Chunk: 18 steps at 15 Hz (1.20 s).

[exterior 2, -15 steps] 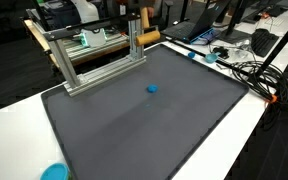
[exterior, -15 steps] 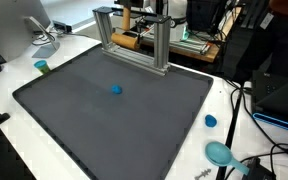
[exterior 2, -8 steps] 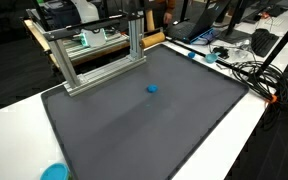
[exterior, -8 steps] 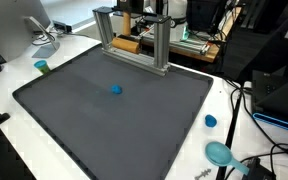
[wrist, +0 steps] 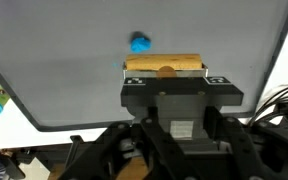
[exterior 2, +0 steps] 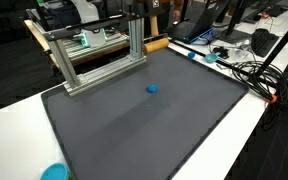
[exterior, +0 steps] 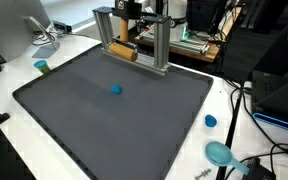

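Wooden cylinder (wrist: 184, 64), clenched in the tool (wrist: 165, 72), hangs by the metal frame (exterior: 162, 40) at the mat's (exterior: 84, 110) far edge: grasp made, not yet set down. Blue ball (exterior: 116, 89) lies untouched mid-mat.

place: we'd say lab/office | why: we've got a metal frame (exterior: 162, 45) on a black mat (exterior: 104, 115), cable (exterior 2: 246, 72) mess, laptop (exterior 2: 197, 30), monitor (exterior: 6, 28)

Gripper (wrist: 165, 72) raised, fingers apparently clamped on the wooden cylinder
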Motion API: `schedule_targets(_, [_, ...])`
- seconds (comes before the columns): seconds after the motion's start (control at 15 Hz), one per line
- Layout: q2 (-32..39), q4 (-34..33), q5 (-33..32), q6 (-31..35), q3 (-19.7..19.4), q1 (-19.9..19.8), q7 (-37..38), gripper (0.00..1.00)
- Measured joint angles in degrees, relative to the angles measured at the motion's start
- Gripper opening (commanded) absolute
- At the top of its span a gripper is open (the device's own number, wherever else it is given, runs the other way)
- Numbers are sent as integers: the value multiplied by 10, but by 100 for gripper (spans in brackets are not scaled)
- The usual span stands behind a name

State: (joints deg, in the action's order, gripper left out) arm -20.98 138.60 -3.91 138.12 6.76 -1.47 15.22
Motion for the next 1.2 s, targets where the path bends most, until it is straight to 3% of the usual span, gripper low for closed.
schedule_targets(0.2, [58,-31,-14,5,-1,-6,-3,21])
schedule_targets(0.47, [152,-91,-14,3,-22,-5,-82,21])
schedule_targets(0.53, [174,-107,-12,-3,-29,-5,-103,46])
schedule_targets(0.67, [207,-136,0,-15,-40,-5,-128,46])
schedule_targets(0.73, [215,-145,2,-18,-42,-5,-132,21])
schedule_targets(1.2, [234,-138,-4,-14,-45,-3,-129,21])
